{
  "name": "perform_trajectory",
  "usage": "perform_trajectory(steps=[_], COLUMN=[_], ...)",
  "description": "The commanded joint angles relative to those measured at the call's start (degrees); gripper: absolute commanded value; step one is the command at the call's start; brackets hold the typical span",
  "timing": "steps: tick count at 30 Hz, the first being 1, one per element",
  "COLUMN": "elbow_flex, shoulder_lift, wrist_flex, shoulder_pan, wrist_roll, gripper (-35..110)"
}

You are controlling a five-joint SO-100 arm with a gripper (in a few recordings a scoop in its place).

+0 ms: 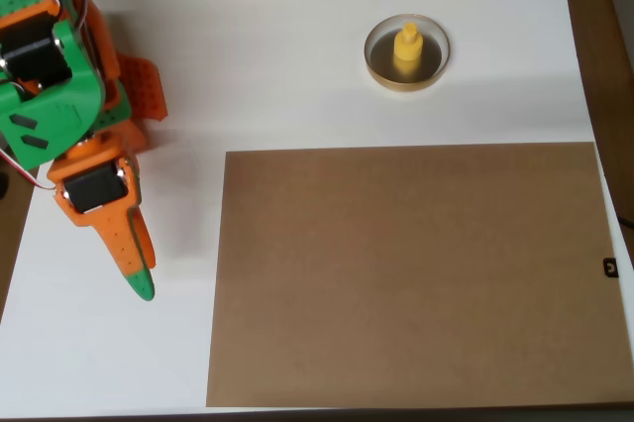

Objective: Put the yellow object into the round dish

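Observation:
The yellow object (pixel 407 48) stands upright inside the round dish (pixel 376 63), on its dark bottom, near the top right of the white table in the overhead view. My green and orange gripper (pixel 139 278) is far off at the left, pointing down toward the table's front edge. Its fingers are half open and nothing shows between them.
A large brown board (pixel 416 273) covers the lower right of the white table (pixel 277 46). The arm's green body (pixel 50 75) fills the upper left corner. A small black clip (pixel 610 266) sits at the board's right edge.

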Motion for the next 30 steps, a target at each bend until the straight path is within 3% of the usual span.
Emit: perform_trajectory(steps=[1,11,30], elbow_flex=[-0.6,-0.6,-0.6], shoulder_lift=[0.9,0.9,0.9], wrist_flex=[-0.4,-0.4,-0.4], shoulder_pan=[0.4,0.7,1.5], wrist_roll=[-0.4,0.1,0.7], gripper=[15,0,0])
